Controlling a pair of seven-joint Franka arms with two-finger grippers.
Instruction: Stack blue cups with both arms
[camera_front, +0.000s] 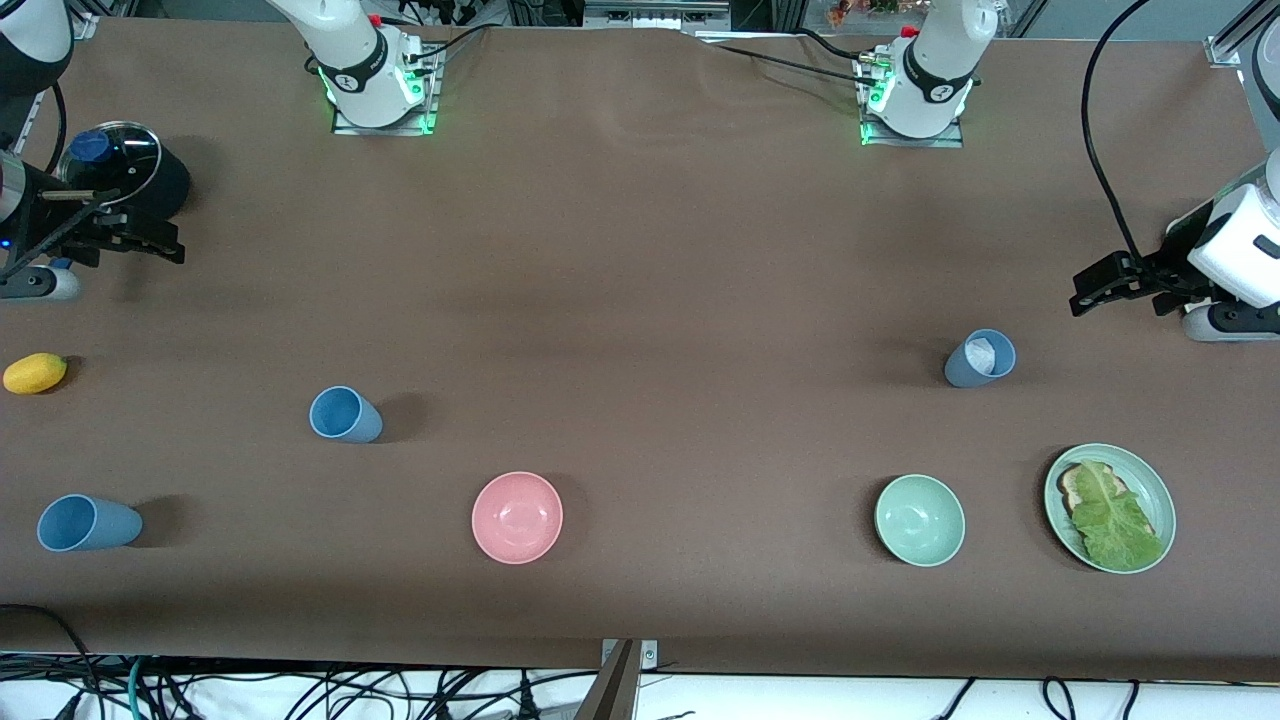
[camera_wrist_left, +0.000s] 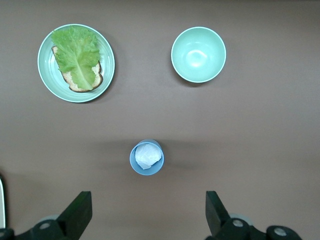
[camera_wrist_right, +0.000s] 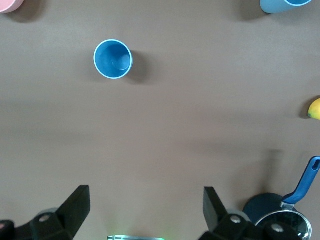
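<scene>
Two sky-blue cups (camera_front: 345, 414) (camera_front: 88, 523) stand toward the right arm's end of the table. A grey-blue cup (camera_front: 980, 358) with a crumpled white wad inside stands toward the left arm's end. My left gripper (camera_front: 1105, 283) is open and empty, up in the air near that cup. In the left wrist view the grey-blue cup (camera_wrist_left: 146, 157) lies just ahead of the open left gripper (camera_wrist_left: 148, 215). My right gripper (camera_front: 130, 240) is open and empty beside a pot. The right wrist view shows the open right gripper (camera_wrist_right: 146, 210), one sky-blue cup (camera_wrist_right: 113, 59) and the edge of the other (camera_wrist_right: 282, 5).
A pink bowl (camera_front: 517, 517), a pale green bowl (camera_front: 920, 520) and a green plate (camera_front: 1150, 480) with bread and lettuce sit near the front camera's edge. A black pot with a glass lid (camera_front: 125, 170) and a yellow fruit (camera_front: 35, 373) are at the right arm's end.
</scene>
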